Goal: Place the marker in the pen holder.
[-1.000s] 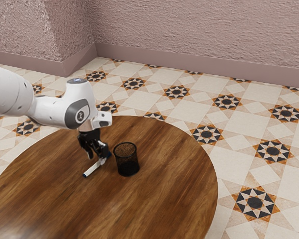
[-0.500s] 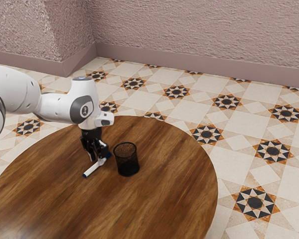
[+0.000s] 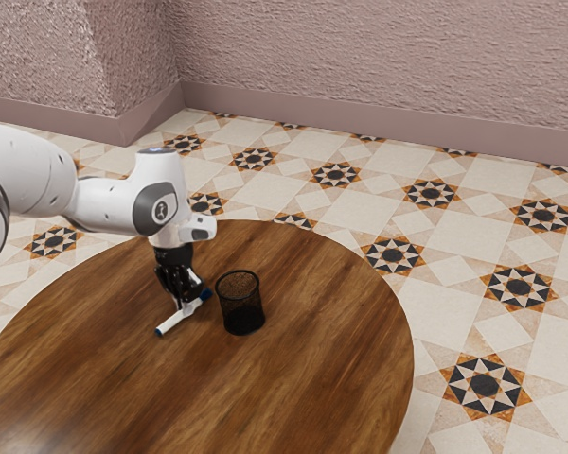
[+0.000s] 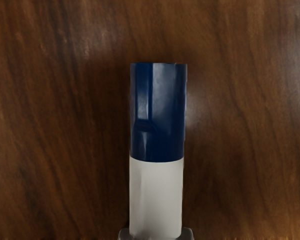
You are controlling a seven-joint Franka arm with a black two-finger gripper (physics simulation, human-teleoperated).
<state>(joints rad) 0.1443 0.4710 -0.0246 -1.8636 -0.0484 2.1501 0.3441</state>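
Spreading beneath the work, the round counter (image 3: 317, 374) looks just as it did. The arm (image 3: 118, 206) has hardly moved in the last half second, so the change is down at its end. The holder (image 3: 240, 305) stands upright where it was, just beside the marker's blue end, its mouth free to receive. The marker (image 3: 173, 323) lies slanted and nearly level under the hand, nudged very slightly; whether it has left the wood I cannot tell. The fingers (image 3: 182, 304), apart around it a moment ago, have closed and now grip its white barrel from both sides. That makes the grasp look done, with lifting next, then tipping the marker steeply and carrying it over the rim. The blue end (image 4: 158, 111) juts past the grip toward the holder, so raising it too little could knock the mesh wall.
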